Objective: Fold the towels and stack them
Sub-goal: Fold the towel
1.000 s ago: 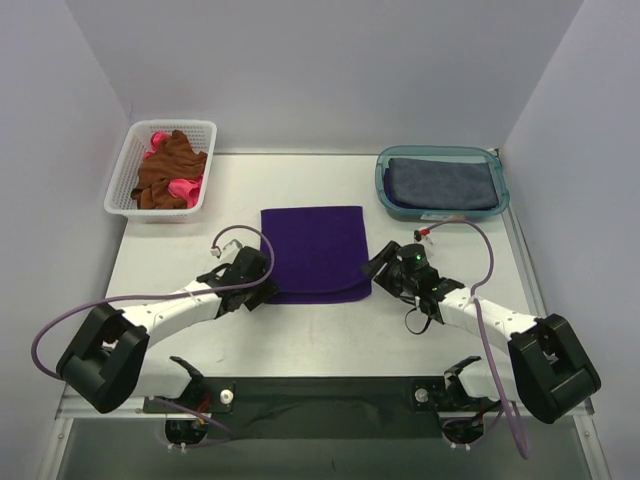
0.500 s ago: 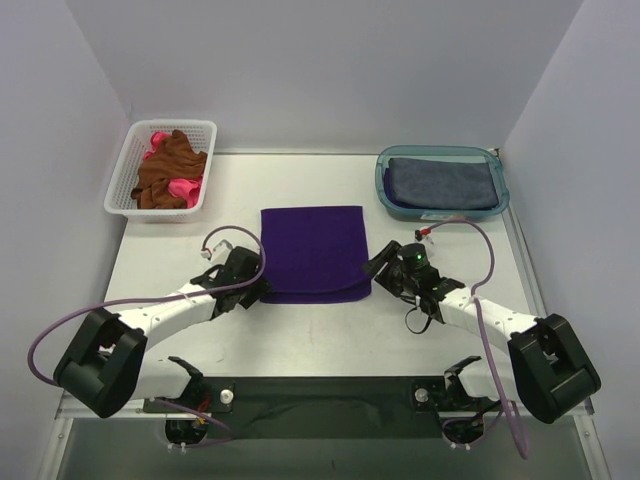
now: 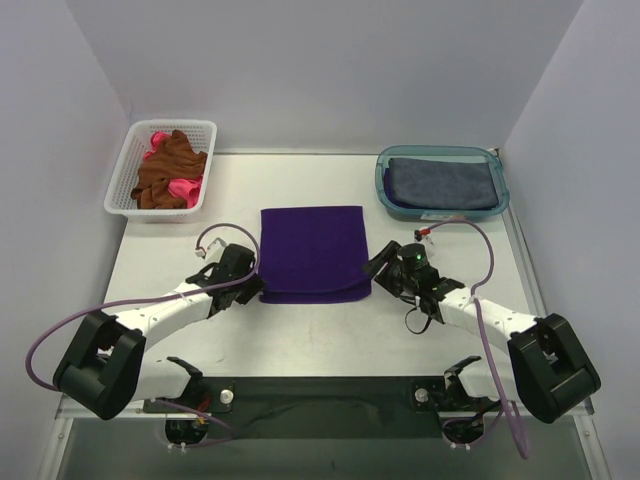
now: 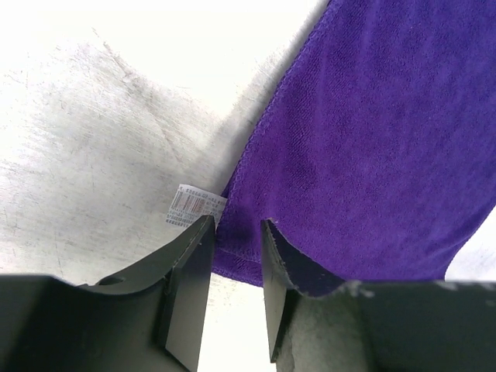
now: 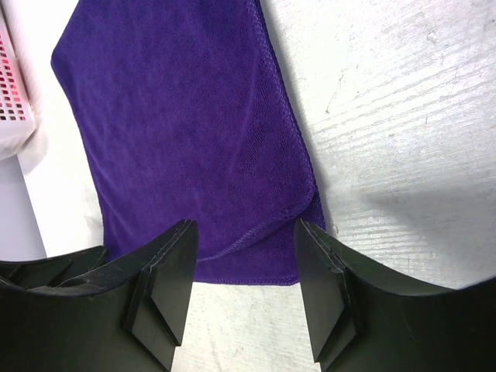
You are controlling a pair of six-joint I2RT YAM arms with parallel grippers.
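Observation:
A deep purple towel (image 3: 313,250) lies folded in half on the table's middle, with the top layer's edge a little short of the near edge. My left gripper (image 3: 252,286) sits low at its near left corner. In the left wrist view (image 4: 236,225) the jaws are a narrow gap apart over the towel's hem (image 4: 372,139), beside a white label (image 4: 194,205). My right gripper (image 3: 378,268) is half open above the near right corner (image 5: 178,116) and holds nothing (image 5: 244,229). A rust-brown towel (image 3: 165,170) and a pink towel (image 3: 182,188) lie crumpled in the basket. A folded blue-grey towel (image 3: 440,183) lies in the tub.
The white lattice basket (image 3: 130,165) stands at the back left; its corner shows in the right wrist view (image 5: 12,101). The teal translucent tub (image 3: 500,190) stands at the back right. Purple cables loop from both arms over the table near the towel.
My left gripper has slid a little to the left, still at the purple towel's near left corner. The right arm and the towel have not moved.

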